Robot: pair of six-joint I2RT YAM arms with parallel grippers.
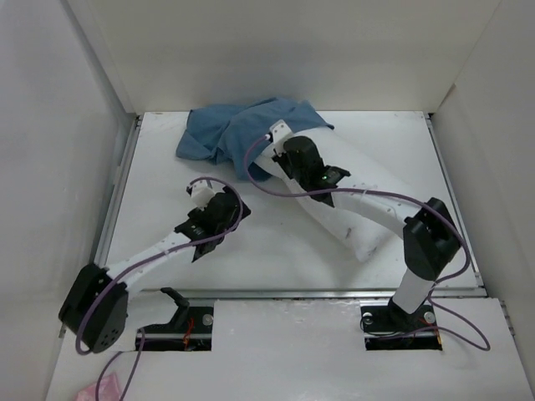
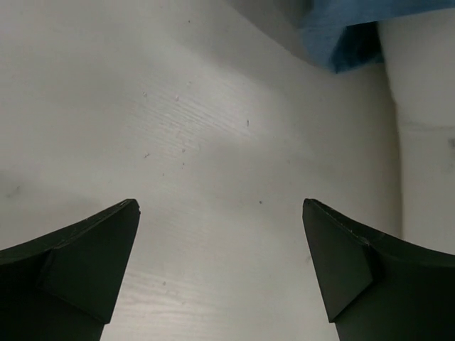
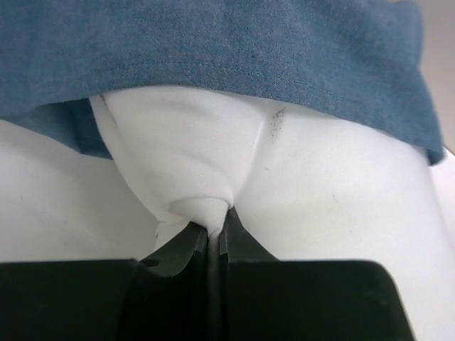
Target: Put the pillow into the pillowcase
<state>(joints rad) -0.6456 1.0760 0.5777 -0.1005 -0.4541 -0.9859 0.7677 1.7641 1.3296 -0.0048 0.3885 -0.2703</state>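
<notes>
Two tools work over the white tabletop [image 1: 276,259]. Of these, the right tool [image 3: 218,224] is pressed together, pinching a fold of the white pillow [image 3: 320,192] just below the hem of the blue pillowcase [image 3: 213,50], which drapes over the pillow's far end. The left tool [image 2: 220,213] hangs spread wide above bare tabletop, gripping nothing. The pillow lies diagonally, from far centre toward the near right.

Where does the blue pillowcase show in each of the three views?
Top external: pillowcase bunched at upper centre.
Left wrist: top right corner.
Right wrist: band across the top.
Shared landmark: the white pillow, meeting its edge in all three.
</notes>
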